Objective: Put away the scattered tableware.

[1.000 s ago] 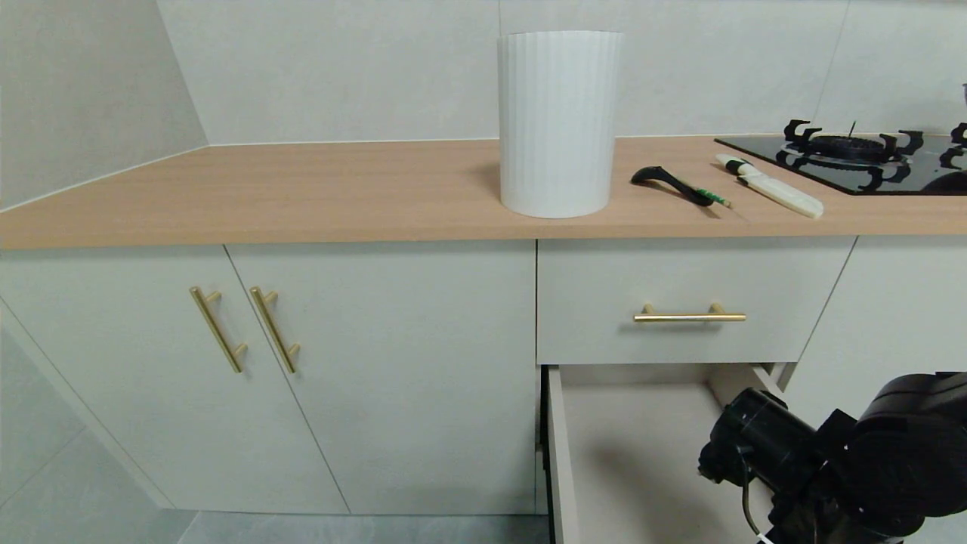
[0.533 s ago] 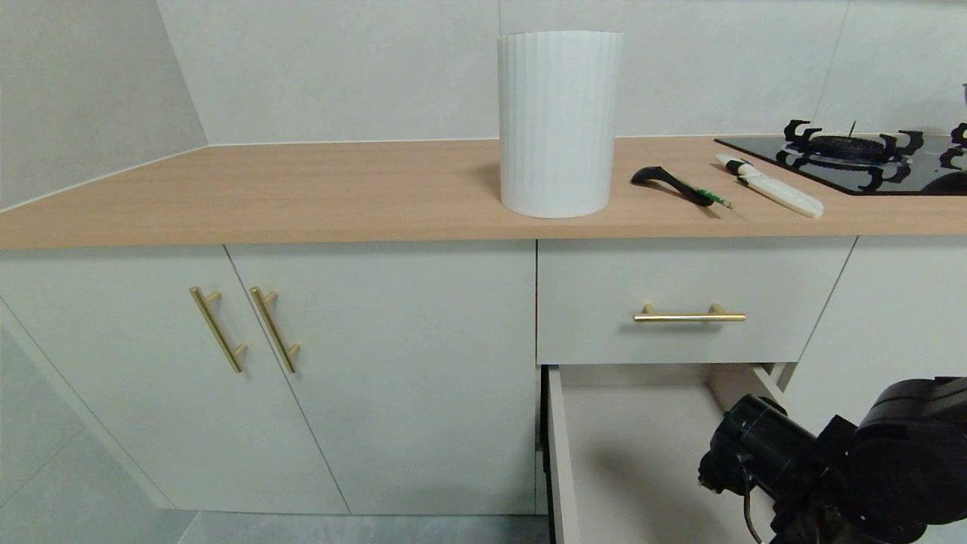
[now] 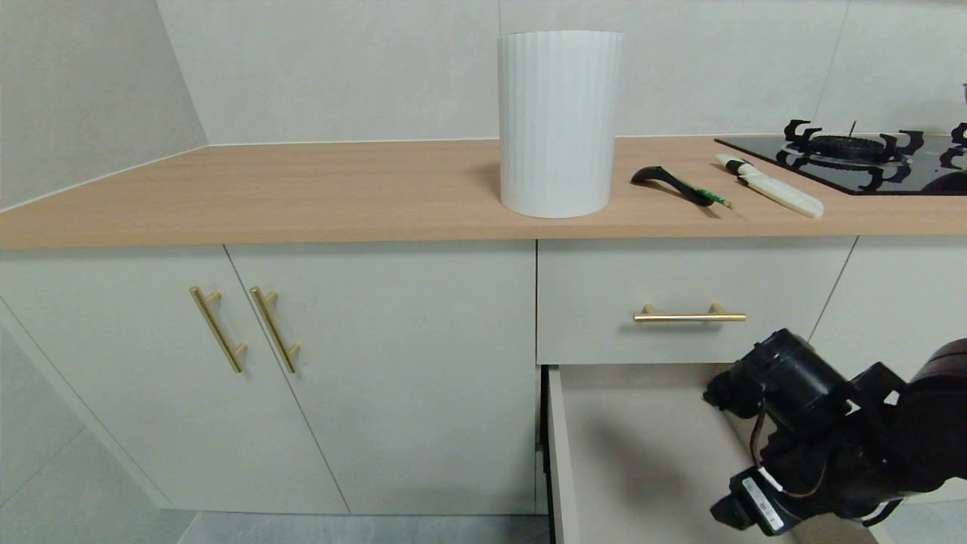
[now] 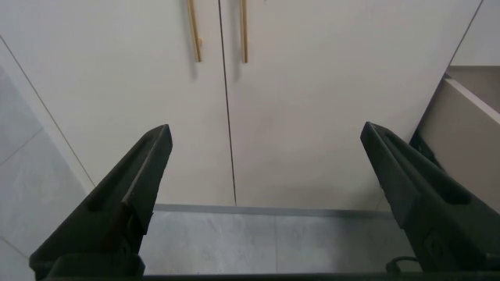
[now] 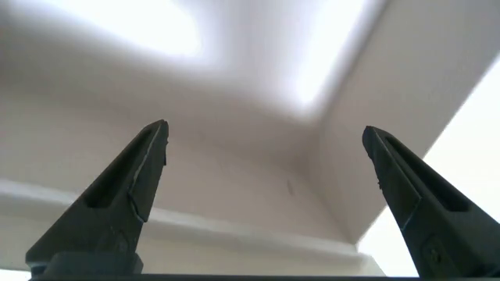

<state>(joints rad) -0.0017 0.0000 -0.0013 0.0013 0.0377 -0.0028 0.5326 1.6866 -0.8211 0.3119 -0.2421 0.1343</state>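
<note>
A black spoon with a green handle (image 3: 675, 183) and a white sheathed knife (image 3: 770, 186) lie on the wooden countertop (image 3: 302, 189), right of a tall white ribbed container (image 3: 557, 125). Below them the lower drawer (image 3: 642, 446) stands pulled out, and nothing lies on the part of its floor that I can see. My right arm (image 3: 816, 446) hangs over the drawer's right side. My right gripper (image 5: 264, 133) is open with nothing between its fingers, facing a pale inner corner. My left gripper (image 4: 266, 131) is open and empty, low in front of the cabinet doors (image 4: 226, 101).
A black gas hob (image 3: 854, 155) occupies the counter's far right. The upper drawer with a brass handle (image 3: 689, 316) is shut above the open one. Two brass-handled cabinet doors (image 3: 242, 329) are shut at the left. The open drawer's side (image 4: 461, 117) juts out beside the left gripper.
My right arm has risen over the open drawer; its wrist now sits higher, near the shut upper drawer's lower edge. The tableware on the counter has not moved.
</note>
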